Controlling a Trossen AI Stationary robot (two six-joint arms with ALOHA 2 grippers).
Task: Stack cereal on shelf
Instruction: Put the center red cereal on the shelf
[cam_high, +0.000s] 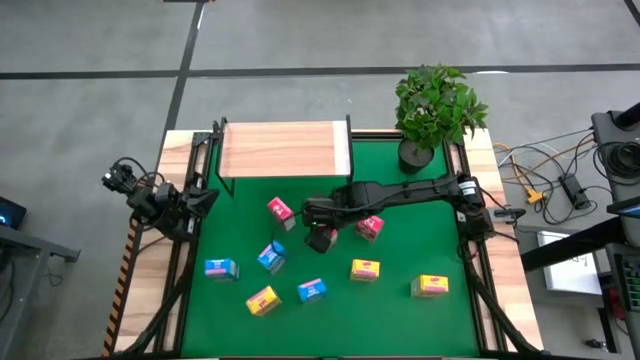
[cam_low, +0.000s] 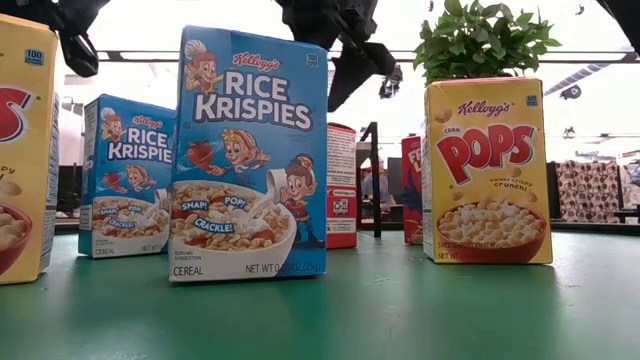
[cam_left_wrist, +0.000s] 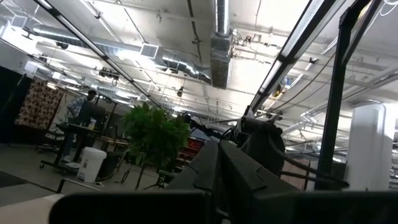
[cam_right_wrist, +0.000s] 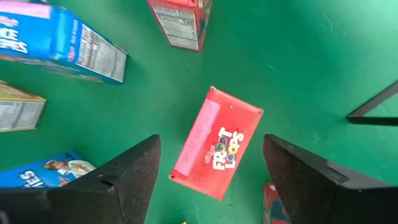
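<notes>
Cereal in a small pink-red cardboard box (cam_right_wrist: 217, 144) stands upright mid-counter beneath the right hand (cam_right_wrist: 211, 180), whose fingers are spread wide and empty. Pick-up comes next, I judge: descend, straddle, close. Left hand (cam_high: 205, 199) waits closed at the counter's left edge.

Right gripper (cam_right_wrist: 211, 168) jaws wide, pointing down; left arm parked.

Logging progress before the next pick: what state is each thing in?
Shelf: no boxes on it.
Froot Loops box: standing upright on the mat, unheld.
Rice Krispies box: upright.
Corn Pops box: upright.
Right gripper: open above the Froot Loops box.
Left gripper: shut, parked at the left side.
</notes>
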